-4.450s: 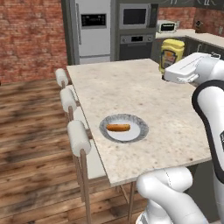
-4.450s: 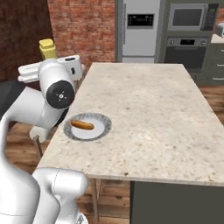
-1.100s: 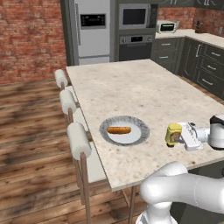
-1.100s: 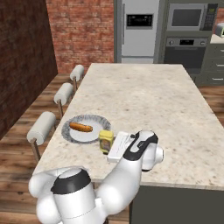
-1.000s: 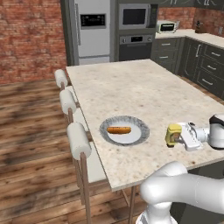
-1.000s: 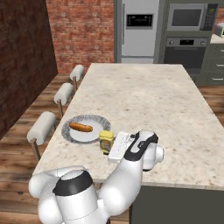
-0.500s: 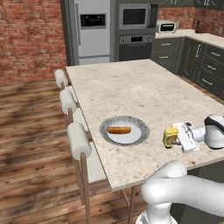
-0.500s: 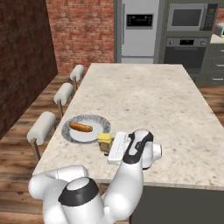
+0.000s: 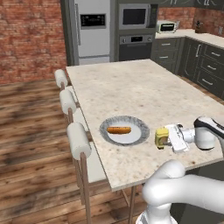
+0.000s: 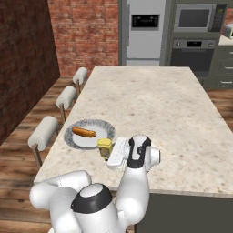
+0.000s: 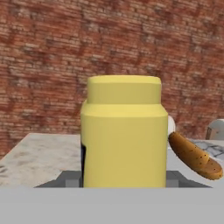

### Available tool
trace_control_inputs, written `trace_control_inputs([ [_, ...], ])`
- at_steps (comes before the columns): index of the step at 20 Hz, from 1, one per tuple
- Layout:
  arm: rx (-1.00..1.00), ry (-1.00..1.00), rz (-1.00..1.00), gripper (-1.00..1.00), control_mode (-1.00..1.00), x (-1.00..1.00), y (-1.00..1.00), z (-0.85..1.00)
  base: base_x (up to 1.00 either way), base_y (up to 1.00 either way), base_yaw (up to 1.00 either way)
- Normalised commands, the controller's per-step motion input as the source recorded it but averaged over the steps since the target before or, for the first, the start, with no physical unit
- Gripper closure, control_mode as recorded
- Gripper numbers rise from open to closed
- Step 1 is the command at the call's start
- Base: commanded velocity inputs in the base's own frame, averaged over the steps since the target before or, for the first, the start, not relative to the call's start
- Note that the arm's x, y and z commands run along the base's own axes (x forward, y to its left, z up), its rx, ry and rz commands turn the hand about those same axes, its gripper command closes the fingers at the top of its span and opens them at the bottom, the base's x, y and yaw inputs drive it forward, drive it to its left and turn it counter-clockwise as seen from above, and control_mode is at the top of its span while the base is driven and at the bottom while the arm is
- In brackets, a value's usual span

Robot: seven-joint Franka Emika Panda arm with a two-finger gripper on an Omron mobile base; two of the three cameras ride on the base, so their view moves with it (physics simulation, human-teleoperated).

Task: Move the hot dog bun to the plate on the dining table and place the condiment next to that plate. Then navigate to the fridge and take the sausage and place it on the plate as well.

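The yellow condiment (image 9: pixel 162 137) is held sideways-on by my gripper (image 9: pixel 168 138), which is shut on it just right of the plate (image 9: pixel 105 131) on the dining table (image 9: pixel 131 87). It hangs low over the tabletop; I cannot tell whether it touches. The hot dog bun (image 9: pixel 119 130) lies in the plate's white centre. From the right base view the condiment (image 10: pixel 105 148) stands close to the plate's rim (image 10: pixel 75 142), with the bun (image 10: pixel 84 132) beyond it. In the hand view the condiment (image 11: pixel 124 131) stands between my fingertips (image 11: pixel 65 178), with the bun (image 11: pixel 192 157) behind it at right. The fridge (image 9: pixel 92 30) stands shut at the back; the sausage is out of view.
Three white-cushioned stools (image 9: pixel 78 140) line the table's left edge. An oven and microwave (image 9: pixel 133 26) stand beside the fridge. A counter over dark cabinets (image 9: pixel 205 61) runs along the right. A brick wall (image 9: pixel 26 39) closes the far left.
My gripper has carried the condiment a little to the left, closer to the plate's rim. The bun and plate have not moved.
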Motion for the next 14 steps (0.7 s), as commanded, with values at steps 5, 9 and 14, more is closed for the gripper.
trace_control_inputs([
  [5,0.00,0.00,0.01,1.00,-1.00,0.28,0.01,-0.31,0.00,0.00,0.00],
  [9,0.00,-0.01,0.07,1.00,-1.00,0.27,0.00,-0.33,0.00,0.00,0.00],
  [14,0.00,-0.07,0.10,1.00,-1.00,0.20,0.00,-0.26,0.00,0.00,0.00],
])
